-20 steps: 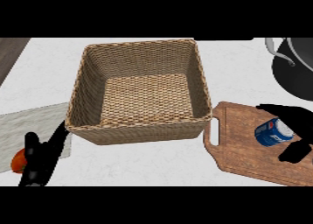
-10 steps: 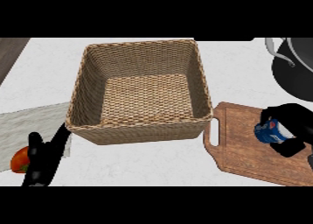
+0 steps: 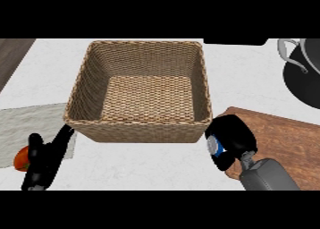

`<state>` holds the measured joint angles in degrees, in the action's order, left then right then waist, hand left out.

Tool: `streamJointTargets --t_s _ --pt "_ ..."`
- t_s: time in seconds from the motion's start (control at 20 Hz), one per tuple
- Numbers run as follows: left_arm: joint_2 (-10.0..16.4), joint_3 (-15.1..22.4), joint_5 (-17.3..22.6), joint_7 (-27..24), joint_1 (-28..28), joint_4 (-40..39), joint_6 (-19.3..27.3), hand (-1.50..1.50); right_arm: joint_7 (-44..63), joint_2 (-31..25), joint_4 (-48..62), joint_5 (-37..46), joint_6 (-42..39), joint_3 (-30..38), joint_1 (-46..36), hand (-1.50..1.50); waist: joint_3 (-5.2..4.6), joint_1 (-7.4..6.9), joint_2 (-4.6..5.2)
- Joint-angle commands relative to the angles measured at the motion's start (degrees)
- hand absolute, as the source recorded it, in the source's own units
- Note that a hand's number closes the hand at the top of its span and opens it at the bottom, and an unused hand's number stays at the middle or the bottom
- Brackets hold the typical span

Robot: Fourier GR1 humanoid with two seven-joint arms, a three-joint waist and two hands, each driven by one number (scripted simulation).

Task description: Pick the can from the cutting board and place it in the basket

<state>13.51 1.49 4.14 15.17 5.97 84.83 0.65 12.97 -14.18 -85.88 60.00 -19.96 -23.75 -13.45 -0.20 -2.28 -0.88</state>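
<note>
Our right hand [image 3: 234,134] sits at about four o'clock from the basket [image 3: 139,132], just beside its near right corner. Its fingers and thumb are curled round the can [image 3: 214,146]. Only the can's round silver-grey end and a strip of its blue side show, on the hand's nine o'clock side. The hand and can are at the nine o'clock edge of the cutting board [image 3: 291,143]. We cannot tell whether the can is off the wood or touching it.

The basket stands in the middle of the white counter [image 3: 162,165], upright, with its woven floor in plain sight. At two o'clock from it, well apart, we see part of a dark pot [image 3: 314,76].

Our left hand [image 3: 47,159] lies at seven o'clock from the basket, fingers straight and pointing toward one o'clock, holding nothing. At its nine o'clock side an orange round thing [image 3: 21,159] lies on a pale cloth [image 3: 21,127].
</note>
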Motion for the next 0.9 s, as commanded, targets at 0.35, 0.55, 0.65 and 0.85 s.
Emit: streamJointTargets --t_s 0.35,0.55,0.65,0.85 --pt "-0.82 1.75 -0.07 1.52 0.49 -2.42 -1.35 0.00 24.67 14.05 -11.57 -5.92 20.26 -14.52 -0.24 1.50 0.81 -2.00 0.63" --pt "-1.16 1.68 -0.35 1.98 0.18 -2.99 -0.78 0.00 32.97 14.13 -18.45 -5.06 31.75 -19.55 -5.03 1.50 0.29 -1.83 -0.24" --pt "-1.08 1.88 -0.69 1.45 -0.31 -3.91 -1.12 0.00 38.34 14.15 -20.49 -3.75 35.83 -21.52 -8.02 1.50 0.02 -1.18 -0.20" --pt "-0.97 1.05 -0.37 2.43 -0.48 -3.98 -0.66 0.00 50.37 14.17 -20.57 0.02 40.58 -23.86 -14.17 1.50 -0.21 -1.05 -0.14"
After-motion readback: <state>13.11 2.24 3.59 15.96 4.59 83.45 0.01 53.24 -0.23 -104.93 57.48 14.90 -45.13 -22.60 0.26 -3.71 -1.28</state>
